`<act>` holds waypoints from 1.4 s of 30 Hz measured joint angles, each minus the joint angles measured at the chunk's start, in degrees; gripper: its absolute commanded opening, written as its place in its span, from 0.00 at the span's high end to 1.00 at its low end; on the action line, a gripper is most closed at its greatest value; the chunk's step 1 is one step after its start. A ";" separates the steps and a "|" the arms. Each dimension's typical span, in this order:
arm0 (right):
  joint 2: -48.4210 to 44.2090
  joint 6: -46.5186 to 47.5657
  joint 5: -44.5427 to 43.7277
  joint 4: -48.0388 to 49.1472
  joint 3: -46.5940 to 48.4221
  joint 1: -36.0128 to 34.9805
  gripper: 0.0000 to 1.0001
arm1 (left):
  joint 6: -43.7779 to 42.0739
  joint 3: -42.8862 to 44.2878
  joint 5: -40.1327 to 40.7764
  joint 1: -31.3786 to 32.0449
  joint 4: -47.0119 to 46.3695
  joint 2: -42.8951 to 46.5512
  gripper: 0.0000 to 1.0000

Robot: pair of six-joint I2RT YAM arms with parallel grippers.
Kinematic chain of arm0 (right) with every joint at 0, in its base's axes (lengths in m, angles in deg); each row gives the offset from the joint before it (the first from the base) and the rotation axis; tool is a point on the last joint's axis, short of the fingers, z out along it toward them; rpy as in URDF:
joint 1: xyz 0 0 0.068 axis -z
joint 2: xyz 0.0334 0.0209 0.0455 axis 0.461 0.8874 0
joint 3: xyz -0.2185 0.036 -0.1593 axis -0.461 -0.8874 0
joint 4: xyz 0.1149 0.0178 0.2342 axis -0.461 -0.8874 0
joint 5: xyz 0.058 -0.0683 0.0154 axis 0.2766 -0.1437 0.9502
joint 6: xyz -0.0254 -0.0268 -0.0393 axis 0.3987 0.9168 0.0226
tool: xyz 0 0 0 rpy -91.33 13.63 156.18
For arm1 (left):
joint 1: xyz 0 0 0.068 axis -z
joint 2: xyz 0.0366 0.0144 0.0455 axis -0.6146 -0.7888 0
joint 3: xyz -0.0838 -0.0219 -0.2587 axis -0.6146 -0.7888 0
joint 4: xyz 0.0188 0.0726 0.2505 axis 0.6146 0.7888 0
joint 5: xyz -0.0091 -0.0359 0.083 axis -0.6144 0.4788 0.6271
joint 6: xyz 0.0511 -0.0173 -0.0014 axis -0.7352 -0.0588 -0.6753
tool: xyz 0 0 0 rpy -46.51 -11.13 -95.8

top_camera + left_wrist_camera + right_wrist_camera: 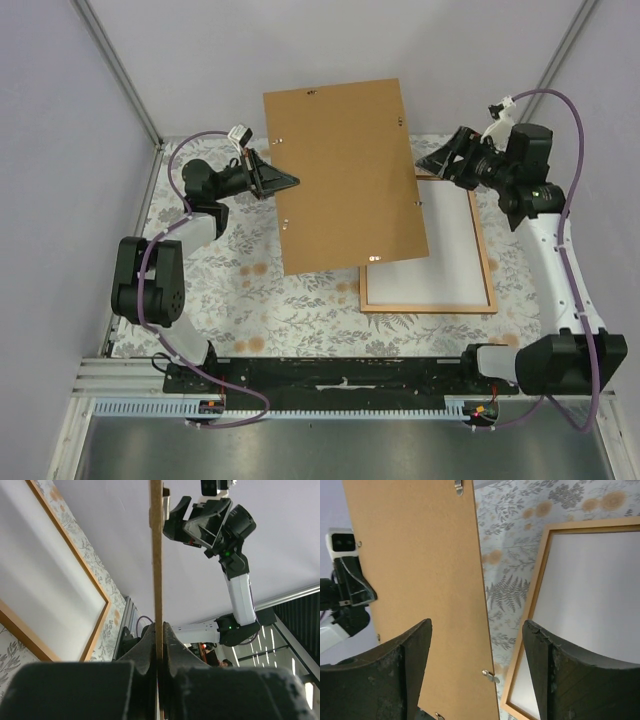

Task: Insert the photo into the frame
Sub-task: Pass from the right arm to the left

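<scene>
The orange-brown wooden frame [430,307] lies flat on the table at the right, with a plain white sheet [440,250] filling it; no printed side of the photo shows. My left gripper [290,181] is shut on the left edge of the plain brown backing board [345,175] and holds it lifted, overlapping the frame's left side. In the left wrist view the board [156,555] is edge-on between the gripper [160,625] fingers, with the frame [73,547] below. My right gripper [425,165] is open at the board's right edge. In the right wrist view the gripper [477,625] spans the board [415,570] edge and the frame [537,580].
A floral tablecloth [250,290] covers the table. Small metal clips [490,676] stick out of the board's edge. Lilac walls enclose the table at left, back and right. The black base rail [340,385] runs along the near edge.
</scene>
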 measured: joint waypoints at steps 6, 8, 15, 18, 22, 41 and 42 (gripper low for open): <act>-3.48 7.43 -14.93 -6.60 1.05 -9.88 0.10 | 0.09 0.00 1.03 0.00 -0.44 -0.11 0.98; -2.67 9.22 -19.41 -8.57 2.29 -13.40 0.09 | 0.46 0.00 1.27 0.00 -1.33 -0.46 0.98; 1.18 12.63 -30.16 -12.15 6.05 -18.53 0.08 | 2.62 0.00 1.62 0.00 -4.35 -1.66 0.98; 1.44 13.09 -32.81 -13.62 6.05 -20.20 0.08 | 2.82 0.00 2.08 0.00 -4.81 -1.86 0.98; 1.44 13.22 -34.75 -14.47 6.03 -22.84 0.08 | 3.02 0.00 3.19 0.00 -4.96 -2.29 0.98; 2.05 8.61 -41.11 -19.04 6.08 -26.51 0.08 | 1.25 -0.87 7.48 0.24 -0.74 -2.03 0.98; 2.32 8.41 -41.07 -19.12 6.08 -26.51 0.08 | 0.87 -0.98 7.67 0.31 -0.15 -1.95 0.98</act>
